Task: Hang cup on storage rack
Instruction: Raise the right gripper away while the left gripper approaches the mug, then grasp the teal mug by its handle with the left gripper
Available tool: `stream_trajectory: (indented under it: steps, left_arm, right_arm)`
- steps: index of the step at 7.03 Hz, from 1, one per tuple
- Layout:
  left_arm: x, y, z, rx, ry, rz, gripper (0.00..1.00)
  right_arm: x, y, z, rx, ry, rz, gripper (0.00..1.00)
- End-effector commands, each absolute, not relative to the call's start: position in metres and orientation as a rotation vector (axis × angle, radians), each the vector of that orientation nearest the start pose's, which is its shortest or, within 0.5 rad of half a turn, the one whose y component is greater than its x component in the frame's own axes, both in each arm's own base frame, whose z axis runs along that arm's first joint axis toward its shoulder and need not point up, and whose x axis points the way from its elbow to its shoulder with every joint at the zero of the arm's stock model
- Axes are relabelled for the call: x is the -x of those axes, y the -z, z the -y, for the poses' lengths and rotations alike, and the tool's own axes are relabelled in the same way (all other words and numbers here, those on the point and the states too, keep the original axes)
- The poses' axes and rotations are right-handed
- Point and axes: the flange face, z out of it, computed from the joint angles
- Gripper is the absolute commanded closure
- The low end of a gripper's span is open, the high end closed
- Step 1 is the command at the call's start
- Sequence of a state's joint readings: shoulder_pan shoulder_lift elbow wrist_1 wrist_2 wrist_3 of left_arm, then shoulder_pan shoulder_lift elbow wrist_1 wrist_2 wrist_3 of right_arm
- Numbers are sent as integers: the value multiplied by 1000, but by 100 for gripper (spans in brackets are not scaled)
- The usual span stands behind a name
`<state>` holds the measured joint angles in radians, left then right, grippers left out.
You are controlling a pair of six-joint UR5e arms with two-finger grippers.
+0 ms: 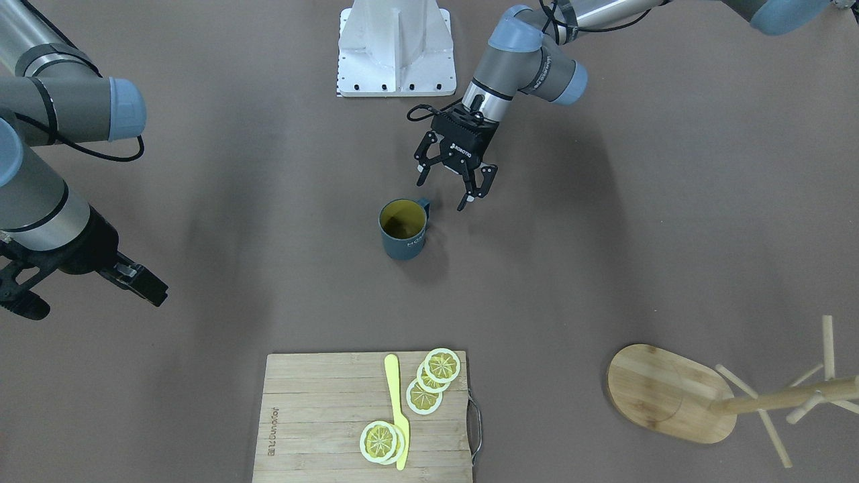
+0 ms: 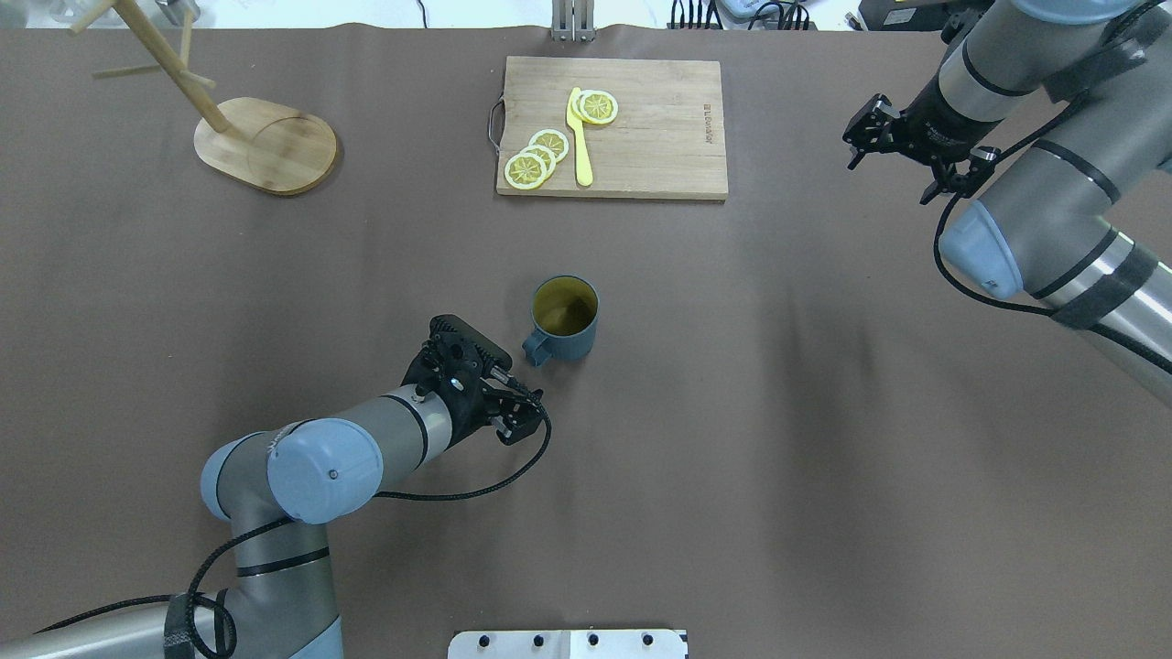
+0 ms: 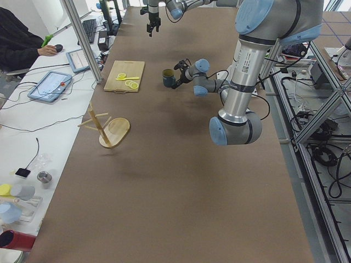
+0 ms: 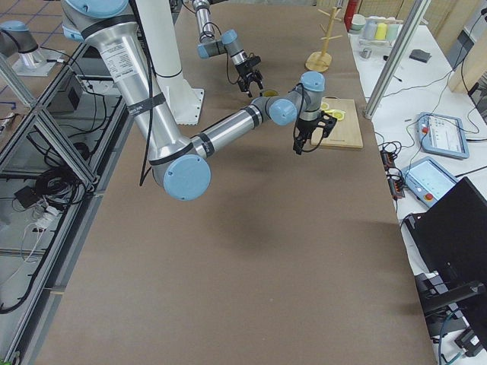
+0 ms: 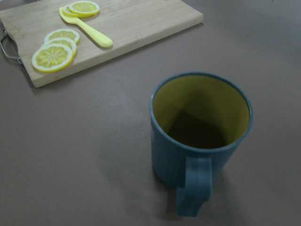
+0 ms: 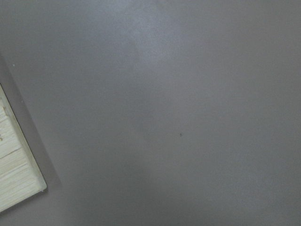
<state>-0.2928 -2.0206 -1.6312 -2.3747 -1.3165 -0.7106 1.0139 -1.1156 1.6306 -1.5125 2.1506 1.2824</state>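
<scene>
The cup (image 1: 402,231) is a dark teal-blue mug with a yellow-olive inside. It stands upright on the brown table mid-way across, also in the overhead view (image 2: 566,318) and the left wrist view (image 5: 202,136). Its handle (image 5: 193,188) points toward my left gripper (image 1: 448,189), which is open and empty, hovering just short of the handle without touching it. The storage rack (image 1: 668,392), a light wooden mug tree with an oval base, stands at the far left corner (image 2: 265,142). My right gripper (image 1: 80,295) is open and empty, far off at the right side (image 2: 906,163).
A slatted cutting board (image 2: 641,128) with a metal handle holds lemon slices (image 2: 540,156) and a yellow knife (image 2: 580,137) at the far middle. Its corner shows in the right wrist view (image 6: 11,174). The robot's white base plate (image 1: 396,47) sits at the near edge.
</scene>
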Motion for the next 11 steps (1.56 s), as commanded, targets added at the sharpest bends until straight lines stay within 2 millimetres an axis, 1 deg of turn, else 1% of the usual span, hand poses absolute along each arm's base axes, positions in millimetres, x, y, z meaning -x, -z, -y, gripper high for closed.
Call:
stream_trajectory:
  steps: [1,3,4,5,6,7,8,9,10,11]
  left_arm:
    - [-581,-262,337,-909,-310,-1009,3]
    - [-602,-257,343,-907,-316,-999,3]
    - [-606,-262,345,-901,-317,-988,14]
    - [-604,-260,348,-904,-313,-991,22]
    - [-602,-260,351,-910,-308,-990,27]
    - [-599,-259,356,-914,-300,-989,29]
    - [-596,-259,361,-918,-292,-985,29]
    - [-590,-261,370,-924,-282,-975,30]
    - [-589,-261,372,-923,-277,-974,38]
    - [-589,-261,372,-922,-274,-974,59]
  right_arm:
    - [281,-366,600,111,-520,795,0]
    - [281,-362,601,106,-519,798,0]
    - [282,-360,601,105,-517,800,0]
    - [283,-357,602,103,-516,803,0]
    - [283,-356,603,102,-517,804,0]
    - [283,-356,603,103,-519,804,0]
    - [283,-356,603,104,-522,804,0]
    - [284,-355,603,104,-523,805,0]
    - [284,-355,603,104,-523,805,0]
    - [285,-354,603,104,-522,806,0]
